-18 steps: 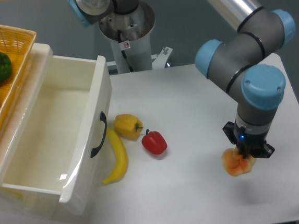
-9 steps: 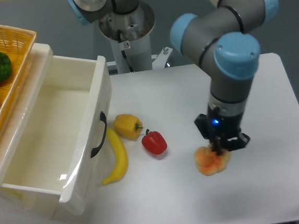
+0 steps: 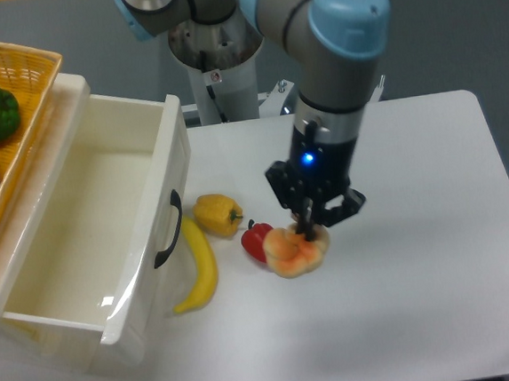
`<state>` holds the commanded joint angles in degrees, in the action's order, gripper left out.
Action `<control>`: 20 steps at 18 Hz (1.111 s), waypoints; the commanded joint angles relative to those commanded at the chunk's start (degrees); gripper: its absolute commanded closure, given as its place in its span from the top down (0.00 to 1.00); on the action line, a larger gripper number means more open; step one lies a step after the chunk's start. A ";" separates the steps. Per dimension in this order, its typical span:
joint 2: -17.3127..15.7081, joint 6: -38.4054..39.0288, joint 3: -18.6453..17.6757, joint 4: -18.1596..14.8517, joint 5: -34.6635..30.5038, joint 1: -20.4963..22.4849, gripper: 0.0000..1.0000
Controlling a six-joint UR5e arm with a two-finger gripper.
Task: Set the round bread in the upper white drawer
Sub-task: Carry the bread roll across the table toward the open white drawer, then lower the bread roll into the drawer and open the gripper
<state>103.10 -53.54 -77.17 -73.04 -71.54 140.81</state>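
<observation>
Black jaws (image 3: 310, 230) pinch the round bread (image 3: 296, 250) from above

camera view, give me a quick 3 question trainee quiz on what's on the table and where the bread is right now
1. True or false: the bread is already inside the drawer.
2. What is the end effector shut on? A) banana B) bread C) yellow pepper
3. Fill in: the banana lies just in front of the drawer's black ____.

Key: 1 false; 2 B; 3 handle.
</observation>
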 joint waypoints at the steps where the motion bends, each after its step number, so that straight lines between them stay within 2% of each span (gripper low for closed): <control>1: -0.70 1.32 -0.61 0.00 0.00 -0.62 0.00; 6: -4.04 7.90 -3.08 0.00 0.61 -6.07 0.00; 11: -5.54 13.98 -4.22 0.26 5.27 -8.62 0.00; 18: -6.77 14.86 -8.26 0.44 5.36 -13.80 0.00; 20: -7.13 14.78 -9.05 0.44 5.36 -14.51 0.07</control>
<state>95.98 -38.76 -86.22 -72.60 -66.18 126.30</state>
